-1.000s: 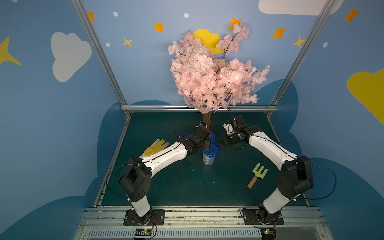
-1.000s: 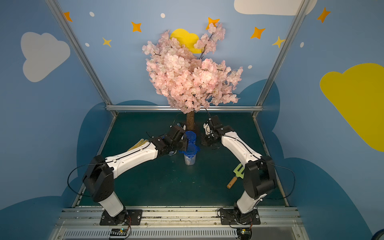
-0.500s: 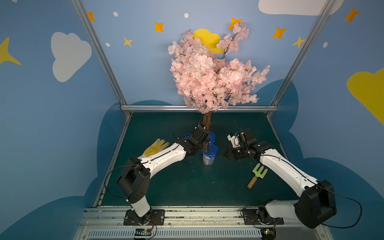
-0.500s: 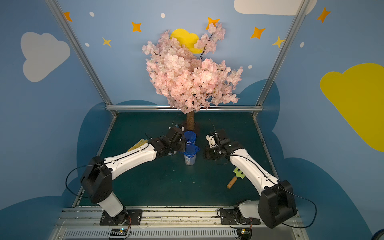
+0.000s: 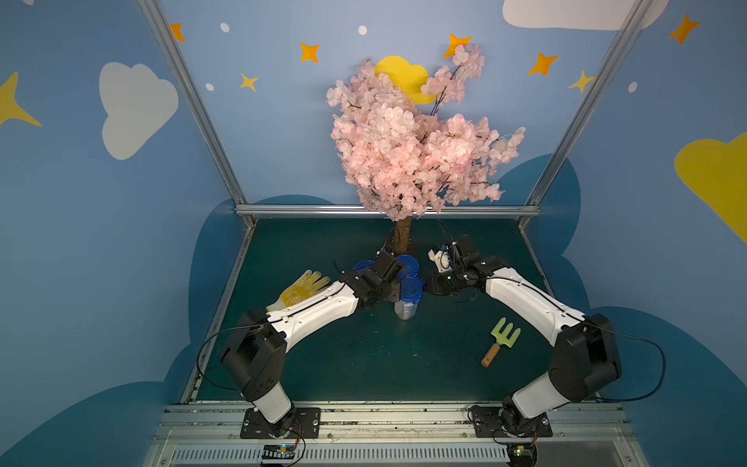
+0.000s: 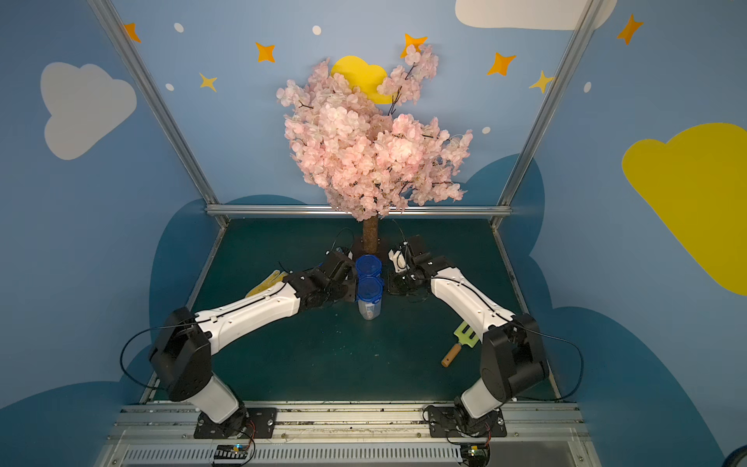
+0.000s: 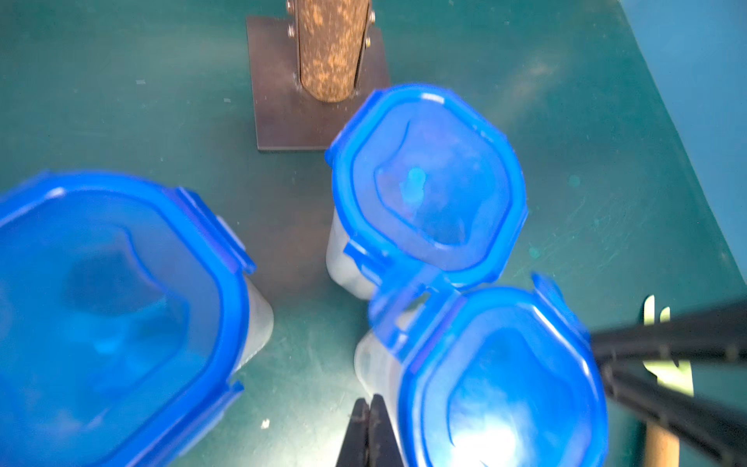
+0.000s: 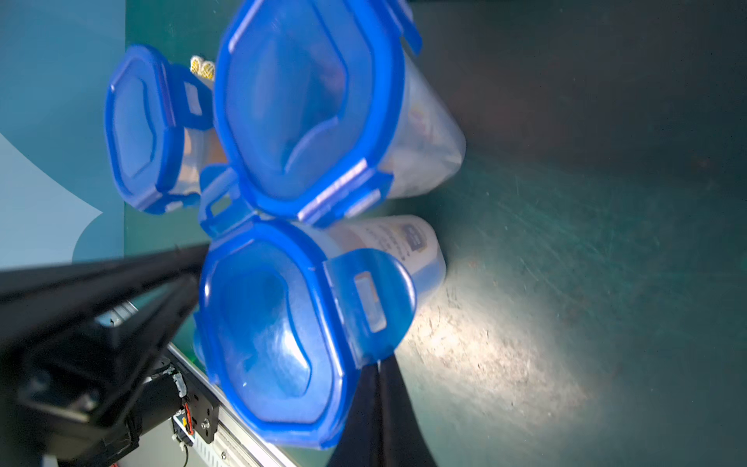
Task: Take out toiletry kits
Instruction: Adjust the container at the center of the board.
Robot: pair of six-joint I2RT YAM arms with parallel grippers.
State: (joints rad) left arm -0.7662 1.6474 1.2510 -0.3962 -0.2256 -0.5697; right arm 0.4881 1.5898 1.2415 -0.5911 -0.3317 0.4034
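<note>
Landmark: I place everything from the brown tree trunk [image 5: 402, 234] standing on its dark plate at the back of the green mat [image 5: 364, 364].
Back jar: the back jar [image 5: 408, 265] stands just in front of the trunk, clear-walled, with its blue lid on.
Near jar: the near jar [image 5: 407, 307] comes next out from the trunk and stands against the back jar with its lid on. One clip flap [image 8: 370, 299] is swung outward, and another is lifted toward the back jar.
Third jar: the third jar [image 7: 101, 315] stands on the trunk's left side, apart from the other two and lidded. In the top views my left arm hides most of it.
Toiletry kits: I see the toiletry kits [image 8: 398, 238] only through the near jar's wall, as a white printed piece inside. The other jars' contents are too blurred for me to name.
Left gripper: the left gripper [image 7: 370, 408] is pressed together and carries nothing. Its tips are just beside the near jar's wall, and I cannot tell whether they touch.
Right gripper: the right gripper [image 8: 378, 388] is pressed together and empty, with its tips right at the swung-out flap. Contact is unclear.
Glove: a yellow glove [image 5: 303, 287] lies well off to the trunk's left.
Garden fork: a green garden fork [image 5: 501, 341] lies well forward of the trunk, on its right.
</note>
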